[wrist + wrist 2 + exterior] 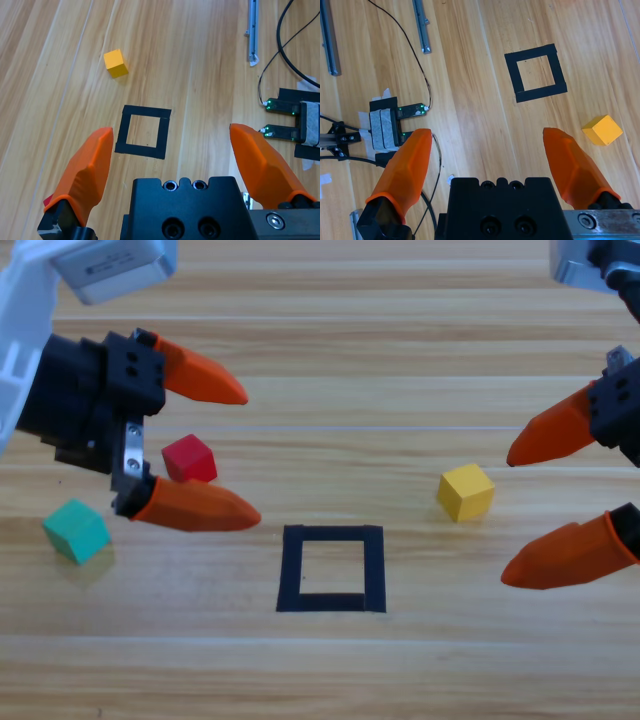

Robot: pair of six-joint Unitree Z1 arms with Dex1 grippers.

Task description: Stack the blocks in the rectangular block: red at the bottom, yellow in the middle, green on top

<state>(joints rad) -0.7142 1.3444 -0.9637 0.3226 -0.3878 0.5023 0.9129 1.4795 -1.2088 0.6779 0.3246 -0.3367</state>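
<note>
The left gripper (245,452) hangs over the left side of the table (400,360), its two orange jaws spread wide apart and holding nothing. The red cube (190,459) lies in the high view between those jaws, back near the gripper's black body; in the left wrist view only a sliver of red (48,201) peeps out beside the lower left jaw. The green cube (76,531) sits near the table's left edge, just outside the gripper's lower jaw and apart from the red one.

Farther out, near the middle of the table, lies the black tape square (332,568), hollow, with bare wood inside it. No cube touches it. From the left wrist it appears straight ahead between the jaws (143,131).

Beyond the square, to the right, the yellow cube (465,492) rests alone on the wood, well apart from the outline. The left wrist view shows it past the square (115,63); the right wrist view shows it just beside that gripper's right-hand jaw (602,130).

The right gripper (505,517) waits at the right edge, jaws also wide apart and empty, their tips pointing toward the yellow cube.

Off the table's working area, the wrist views show a metal rail (253,31), black cables (410,50) and a small board with green lights (287,120).
</note>
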